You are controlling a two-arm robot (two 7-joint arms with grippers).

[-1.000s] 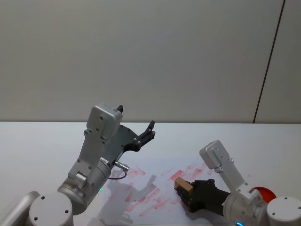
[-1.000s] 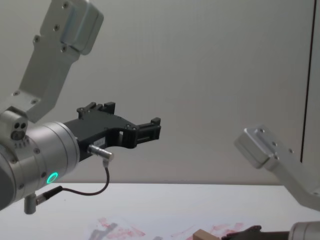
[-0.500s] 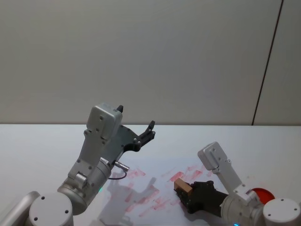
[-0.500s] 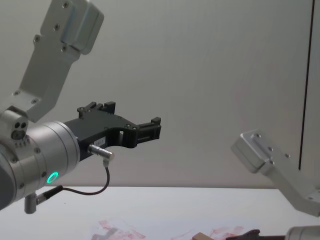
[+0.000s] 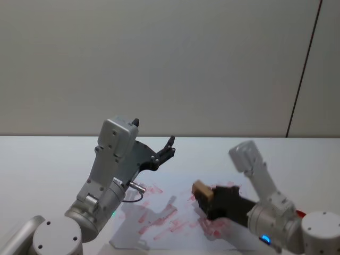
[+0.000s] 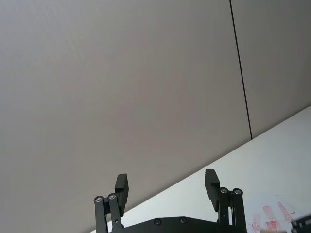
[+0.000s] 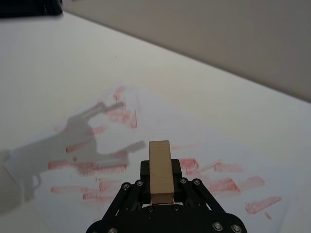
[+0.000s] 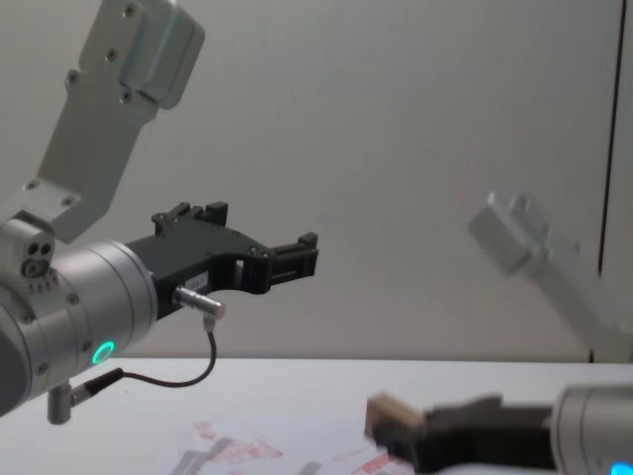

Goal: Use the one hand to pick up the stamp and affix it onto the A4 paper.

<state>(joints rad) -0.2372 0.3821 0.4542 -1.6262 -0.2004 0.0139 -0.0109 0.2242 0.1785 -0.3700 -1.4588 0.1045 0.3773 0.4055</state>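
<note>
Grips the small light-brown wooden block stamp by its rear end between the closed-in fingers of the black clawed right tool, above the flat white, red-smeared A4 paper near the table's front edge, long axis jutting toward the table's left edge, with the black left tool parked higher, fingers spread and empty.

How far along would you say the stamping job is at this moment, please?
Done: the right gripper has its jaws shut on the stamp, so the pickup is complete. In hand: the stamp is held over the paper, apparently clear of the sheet. Left: carrying it away from the paper and letting it go; the red marks there cannot be tied to this attempt. The left gripper is parked, raised and open.
</note>
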